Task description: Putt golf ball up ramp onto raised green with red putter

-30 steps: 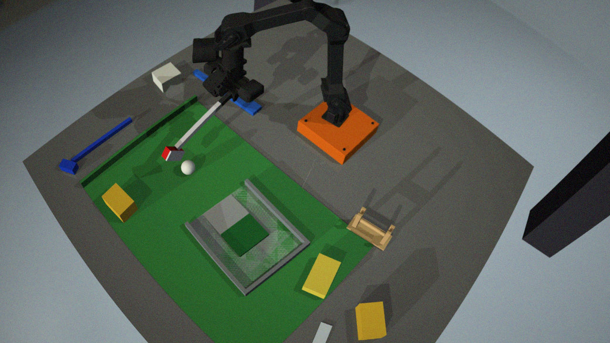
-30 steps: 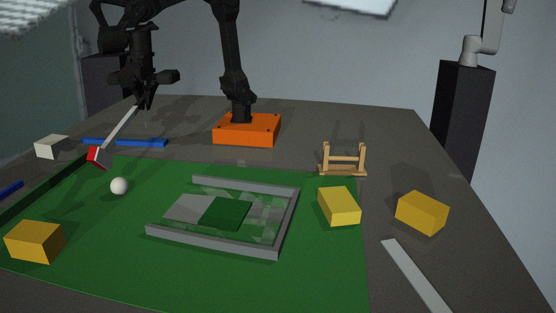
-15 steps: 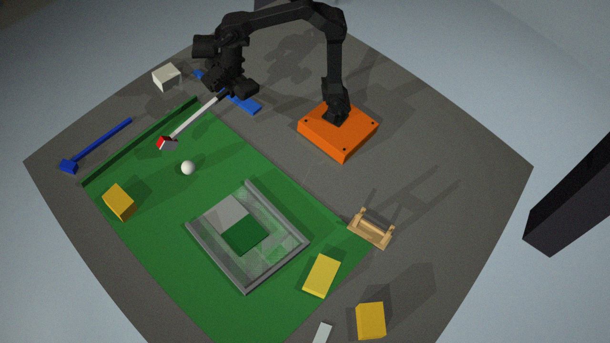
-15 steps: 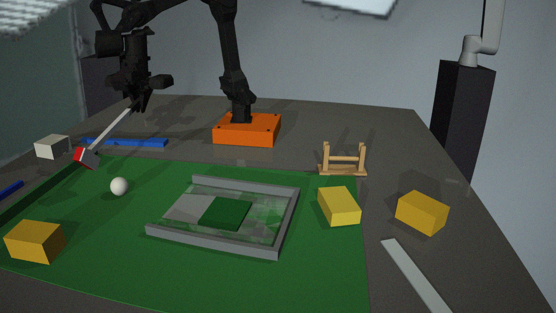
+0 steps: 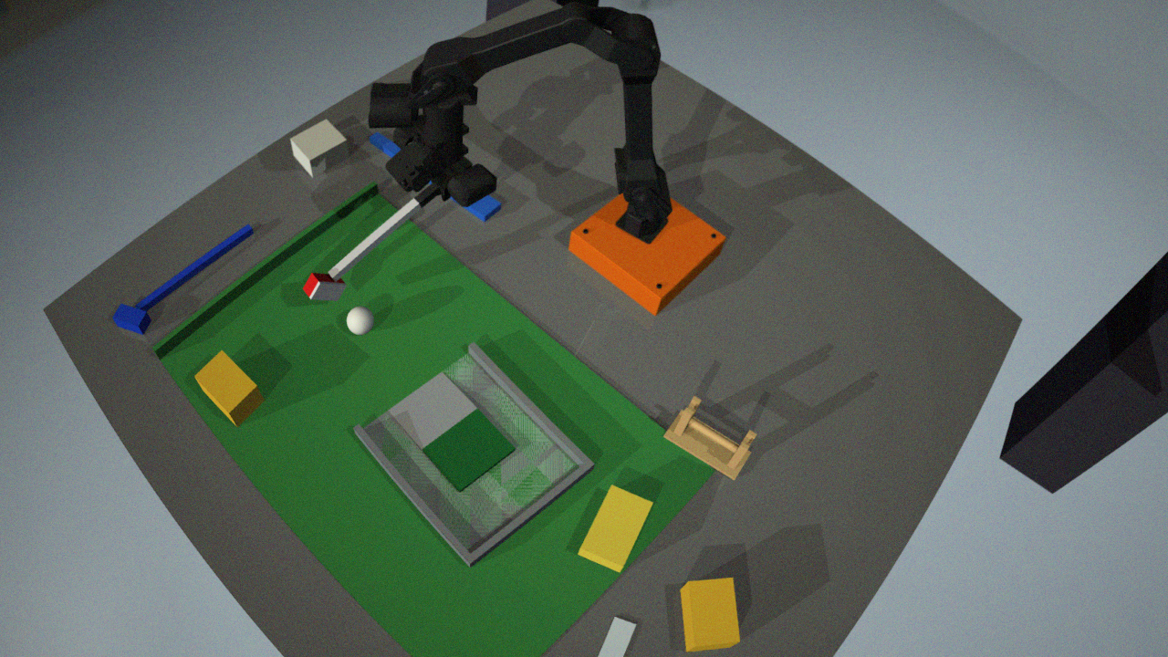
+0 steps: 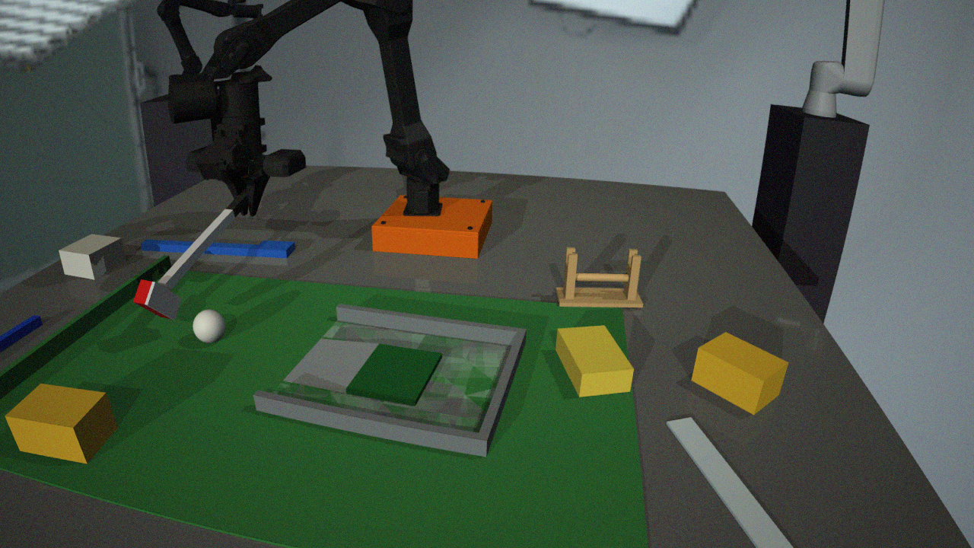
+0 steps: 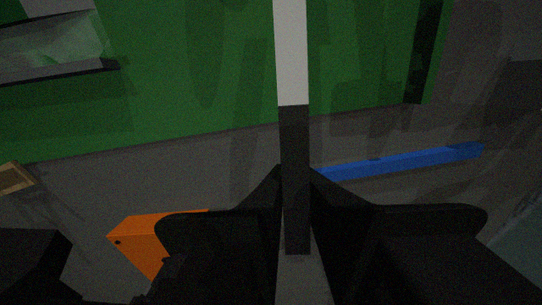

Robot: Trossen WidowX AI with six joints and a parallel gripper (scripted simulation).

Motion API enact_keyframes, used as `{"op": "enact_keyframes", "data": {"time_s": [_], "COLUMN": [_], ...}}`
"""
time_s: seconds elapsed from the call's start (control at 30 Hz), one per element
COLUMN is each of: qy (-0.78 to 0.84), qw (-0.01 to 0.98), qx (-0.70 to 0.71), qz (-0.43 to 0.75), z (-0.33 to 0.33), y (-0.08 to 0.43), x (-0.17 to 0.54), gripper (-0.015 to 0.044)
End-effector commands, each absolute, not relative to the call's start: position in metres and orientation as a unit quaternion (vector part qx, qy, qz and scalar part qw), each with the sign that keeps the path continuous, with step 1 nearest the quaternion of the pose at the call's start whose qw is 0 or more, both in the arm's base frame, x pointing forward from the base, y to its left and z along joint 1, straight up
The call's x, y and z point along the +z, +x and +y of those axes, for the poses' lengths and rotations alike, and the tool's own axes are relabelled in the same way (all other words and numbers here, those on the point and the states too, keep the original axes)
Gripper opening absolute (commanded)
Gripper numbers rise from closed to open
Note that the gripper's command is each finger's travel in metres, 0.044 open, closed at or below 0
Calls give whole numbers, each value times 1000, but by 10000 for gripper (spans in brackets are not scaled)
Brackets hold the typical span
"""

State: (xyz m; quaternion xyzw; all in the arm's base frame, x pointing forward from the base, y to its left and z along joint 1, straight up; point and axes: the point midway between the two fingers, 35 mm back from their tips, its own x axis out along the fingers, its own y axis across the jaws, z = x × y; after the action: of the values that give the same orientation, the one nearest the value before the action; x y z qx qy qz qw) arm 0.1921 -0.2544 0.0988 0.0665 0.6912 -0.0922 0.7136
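Note:
My gripper (image 5: 430,194) (image 6: 246,204) (image 7: 290,169) is shut on the dark grip of the red putter (image 5: 375,238) (image 6: 197,248) (image 7: 291,55). The white shaft slants down to the red, white and grey head (image 5: 325,286) (image 6: 157,298), which hangs above the mat. The white golf ball (image 5: 359,320) (image 6: 208,326) is on the green mat, with a visible gap to the head. The head is on the ball's side away from the grey ramp (image 5: 432,406) (image 6: 331,364). The dark raised green (image 5: 468,449) (image 6: 395,373) adjoins the ramp and bears no ball. The wrist view shows neither head nor ball.
Grey walls (image 5: 530,408) (image 6: 370,425) stand around the green. A yellow block (image 5: 228,388) (image 6: 58,422) is on the mat's near-left part. A blue putter (image 5: 195,265), a blue bar (image 6: 218,248) (image 7: 402,162), a white block (image 5: 318,147) and a wooden rack (image 5: 708,441) (image 6: 599,297) lie around the mat.

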Motion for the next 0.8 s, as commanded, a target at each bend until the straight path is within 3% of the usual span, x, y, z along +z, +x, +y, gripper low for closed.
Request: {"op": "enact_keyframes", "data": {"time_s": [0.0, 0.77], "qy": [70, 67], "qw": [712, 713], "qx": [-93, -91], "qz": [692, 692], "z": [-254, -255], "y": [192, 192], "x": [91, 77], "gripper": [0, 0]}}
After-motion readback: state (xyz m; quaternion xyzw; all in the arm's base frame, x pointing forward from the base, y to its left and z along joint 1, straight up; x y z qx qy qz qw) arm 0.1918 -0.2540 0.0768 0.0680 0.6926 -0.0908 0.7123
